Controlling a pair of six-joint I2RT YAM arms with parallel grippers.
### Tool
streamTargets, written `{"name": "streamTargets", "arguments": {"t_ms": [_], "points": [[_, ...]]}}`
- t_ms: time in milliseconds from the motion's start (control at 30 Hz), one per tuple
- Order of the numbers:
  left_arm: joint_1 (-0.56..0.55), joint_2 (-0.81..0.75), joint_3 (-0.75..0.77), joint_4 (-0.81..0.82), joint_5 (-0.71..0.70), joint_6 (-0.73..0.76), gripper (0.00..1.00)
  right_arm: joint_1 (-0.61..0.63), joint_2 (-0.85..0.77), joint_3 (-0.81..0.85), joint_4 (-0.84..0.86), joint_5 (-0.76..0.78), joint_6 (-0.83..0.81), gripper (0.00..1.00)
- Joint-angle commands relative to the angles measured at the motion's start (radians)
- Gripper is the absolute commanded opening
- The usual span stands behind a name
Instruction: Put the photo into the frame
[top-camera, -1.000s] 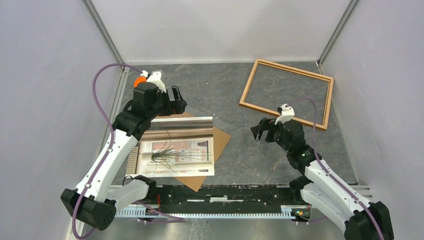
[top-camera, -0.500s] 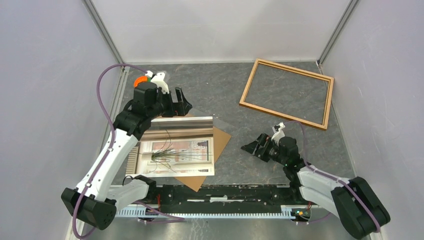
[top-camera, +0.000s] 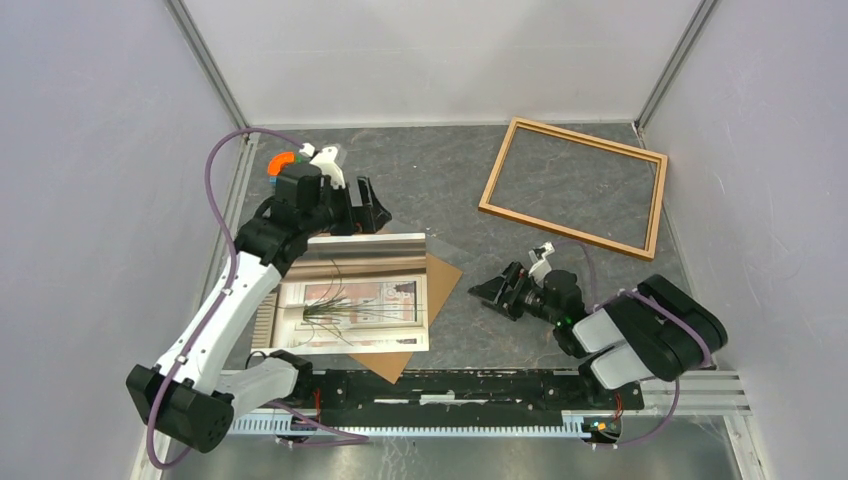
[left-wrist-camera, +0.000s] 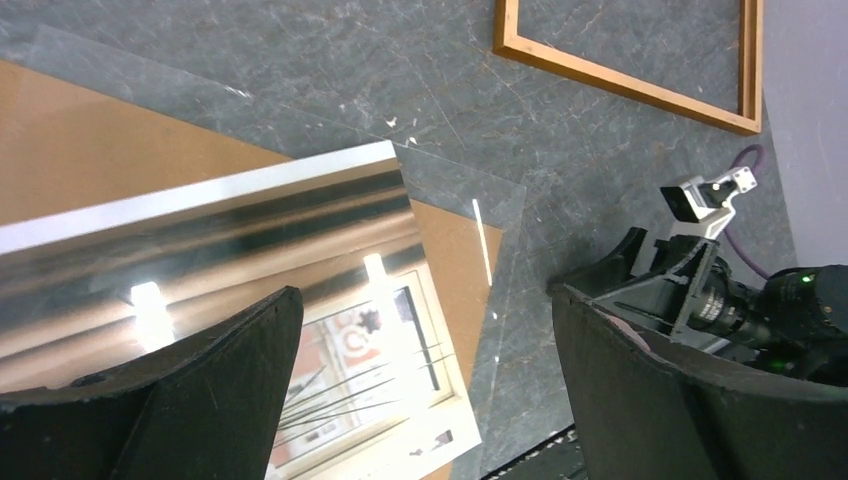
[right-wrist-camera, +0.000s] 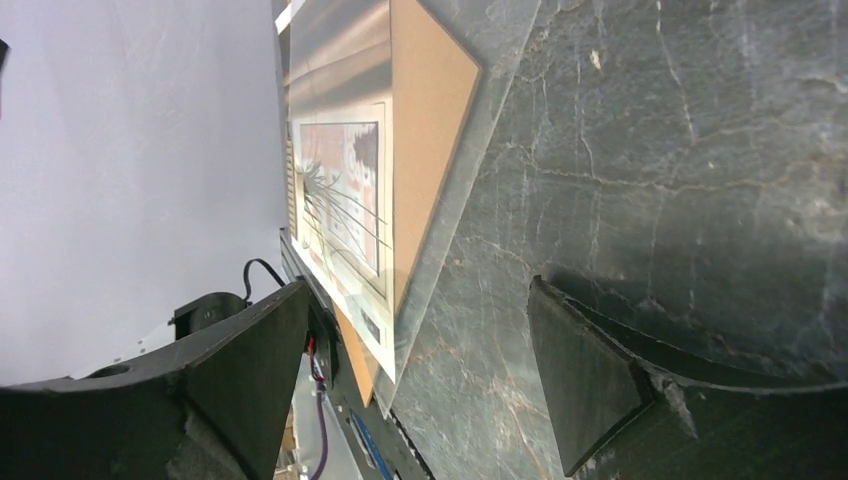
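Note:
The frame (top-camera: 565, 233), light wood with narrow moulding, lies flat at the back right; it also shows in the left wrist view as the frame (left-wrist-camera: 620, 78). The photo (top-camera: 350, 305) lies at the near left on a brown backing board (top-camera: 445, 275), under a clear glossy sheet (top-camera: 437, 243). My left gripper (top-camera: 365, 205) hovers open above the photo's far edge, with the photo (left-wrist-camera: 380, 340) below its jaws. My right gripper (top-camera: 495, 292) is open and low over the table, facing the board's right corner. Nothing lies between its fingers (right-wrist-camera: 560, 380); ahead of them are the photo (right-wrist-camera: 345, 190) and the board (right-wrist-camera: 425, 110).
A black rail (top-camera: 450, 385) runs along the near edge under the arms' bases. Grey enclosure walls close in on the left, right and back. Dark stone-patterned table (top-camera: 470, 190) lies bare between the photo stack and the frame.
My right arm has folded down and back, carrying its gripper from beside the frame to low on the table near the board's corner. Its jaws have narrowed slightly. The left gripper has edged right.

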Motion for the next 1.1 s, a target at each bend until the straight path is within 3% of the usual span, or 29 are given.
{"name": "streamTargets", "arguments": {"t_ms": [0, 133, 367, 700, 833, 1067], "points": [[-0.049, 0.041, -0.055, 0.045, 0.003, -0.17, 1.0, 0.0, 0.071, 0.038, 0.147, 0.001, 0.008, 0.86], [-0.145, 0.056, -0.225, 0.169, -0.061, -0.278, 1.0, -0.062, 0.1, 0.111, 0.065, -0.018, -0.066, 0.86], [-0.158, 0.042, -0.445, 0.298, -0.089, -0.417, 1.0, -0.179, 0.208, 0.284, -0.044, -0.124, -0.201, 0.86], [-0.205, 0.06, -0.554, 0.357, -0.158, -0.485, 1.0, -0.186, 0.346, 0.415, -0.151, -0.161, -0.301, 0.86], [-0.21, 0.091, -0.583, 0.394, -0.162, -0.498, 1.0, -0.185, 0.361, 0.41, -0.136, -0.189, -0.291, 0.86], [-0.228, 0.151, -0.624, 0.453, -0.166, -0.517, 1.0, -0.182, 0.369, 0.363, 0.052, -0.242, -0.153, 0.86]]}}
